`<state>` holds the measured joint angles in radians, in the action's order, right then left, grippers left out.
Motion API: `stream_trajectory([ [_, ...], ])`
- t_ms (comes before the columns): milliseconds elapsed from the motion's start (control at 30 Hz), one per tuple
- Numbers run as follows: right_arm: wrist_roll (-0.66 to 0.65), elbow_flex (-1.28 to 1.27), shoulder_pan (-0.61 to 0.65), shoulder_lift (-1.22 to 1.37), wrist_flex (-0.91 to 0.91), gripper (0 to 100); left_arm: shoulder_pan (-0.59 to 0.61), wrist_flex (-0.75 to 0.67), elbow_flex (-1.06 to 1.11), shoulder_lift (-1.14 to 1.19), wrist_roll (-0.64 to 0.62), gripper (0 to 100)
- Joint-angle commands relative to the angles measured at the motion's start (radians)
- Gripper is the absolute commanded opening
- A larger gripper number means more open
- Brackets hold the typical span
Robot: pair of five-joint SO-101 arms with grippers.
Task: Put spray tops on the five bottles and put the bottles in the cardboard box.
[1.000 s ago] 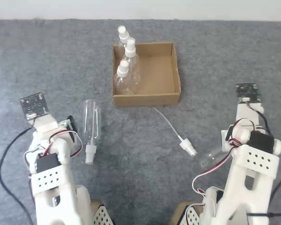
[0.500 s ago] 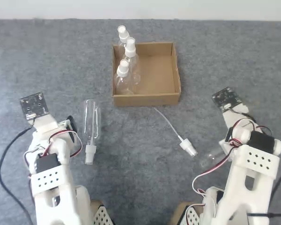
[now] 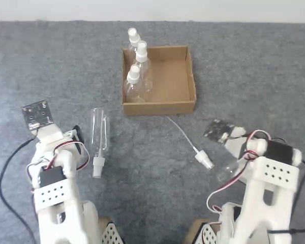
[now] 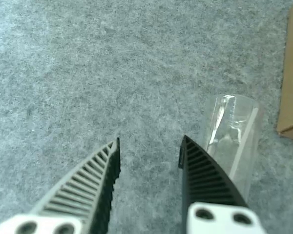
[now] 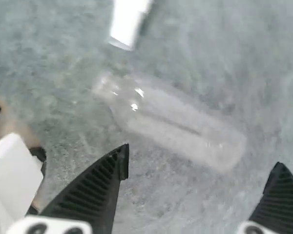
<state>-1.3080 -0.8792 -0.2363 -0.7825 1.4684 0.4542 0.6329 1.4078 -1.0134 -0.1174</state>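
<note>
Black ribbed right gripper (image 5: 201, 156) spread wide, hanging over capless bottle (image 5: 171, 122) lying on grey carpet (image 3: 51, 61), likely lining up grab. Loose spray top (image 3: 203, 158) just beside its neck, handy for fitting. Opposite, left gripper (image 4: 150, 140) parted, empty, near capped bottle (image 3: 98, 134) lying flat. Beyond, cardboard box (image 3: 160, 108) holds three capped bottles (image 3: 137, 76). From above, right arm (image 3: 269, 173) covers most of capless bottle; clear walls hard to trace.

I'm counting three standing bottles (image 3: 133, 36) (image 3: 142, 55) (image 3: 134, 82) wearing sprayers, one capped bottle (image 3: 98, 133) lying flat and one bare bottle (image 5: 171, 122) lying flat, so that's making five. I'm also seeing one loose spray top (image 3: 203, 159) and one cardboard box (image 3: 168, 108).
</note>
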Motion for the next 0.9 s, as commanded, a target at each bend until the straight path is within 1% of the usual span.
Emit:
stream_trajectory([
  [0, -0.103, -0.026, 0.079, -0.028, 0.013, 38.5, -0.006, -0.046, -0.01, -0.015, 0.009, 19],
  [200, -0.167, -0.087, 0.113, -0.022, 0.005, 38.5, -0.006, -0.046, -0.008, -0.015, 0.009, 19],
  [433, -0.18, -0.241, 0.108, -0.022, -0.179, 38.5, -0.006, -0.046, -0.008, -0.015, 0.009, 19],
  [667, -0.172, -0.324, 0.107, -0.022, -0.306, 38.4, -0.006, -0.046, -0.008, -0.015, 0.009, 19],
  [867, -0.029, -0.384, 0.108, -0.022, -0.463, 38.4, -0.006, -0.046, -0.008, -0.015, 0.009, 19],
])
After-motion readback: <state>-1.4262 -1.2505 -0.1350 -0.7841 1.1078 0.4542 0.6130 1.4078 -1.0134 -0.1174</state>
